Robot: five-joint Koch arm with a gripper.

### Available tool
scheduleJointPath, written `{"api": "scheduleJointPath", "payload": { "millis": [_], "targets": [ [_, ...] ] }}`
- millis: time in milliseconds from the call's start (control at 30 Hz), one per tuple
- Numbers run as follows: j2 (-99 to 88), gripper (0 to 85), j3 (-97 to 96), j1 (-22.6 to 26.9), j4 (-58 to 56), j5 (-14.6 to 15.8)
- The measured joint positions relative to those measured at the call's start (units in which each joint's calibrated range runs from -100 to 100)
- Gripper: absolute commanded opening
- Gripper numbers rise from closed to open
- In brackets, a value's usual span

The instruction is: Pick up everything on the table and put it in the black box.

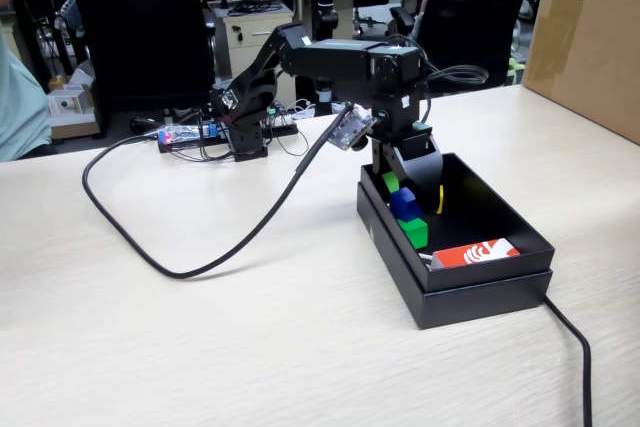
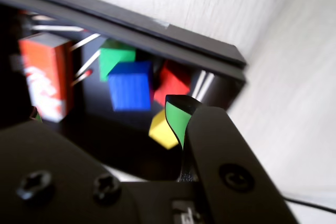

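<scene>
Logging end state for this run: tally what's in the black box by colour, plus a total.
Red cube: 1
Yellow cube: 1
Green cube: 1
Blue cube: 1
Red-and-white matchbox: 1
Total: more than 5 things in the black box, 4 of them cubes and several of them loose matchsticks. No cube shows on the table in either view.

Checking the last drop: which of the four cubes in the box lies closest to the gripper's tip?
The yellow cube, in the wrist view right beside the green-padded fingertip. The blue cube, red cube and green cube lie farther off.
</scene>
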Motion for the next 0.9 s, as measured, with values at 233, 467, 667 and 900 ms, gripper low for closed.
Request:
{"api": "scheduleJointPath", "payload": {
  "millis": [233, 467, 667, 900],
  "targets": [
    [-39.61, 47.7, -16.61, -3.96, 0.23, -2.34],
    [-68.87, 48.0, -46.46, -13.28, 12.23, -7.91],
    [-87.77, 51.6, -68.74, -15.58, 20.52, -9.96],
    [-102.52, 51.5, -94.66, -16.9, 32.68, -10.35]
  ]
}}
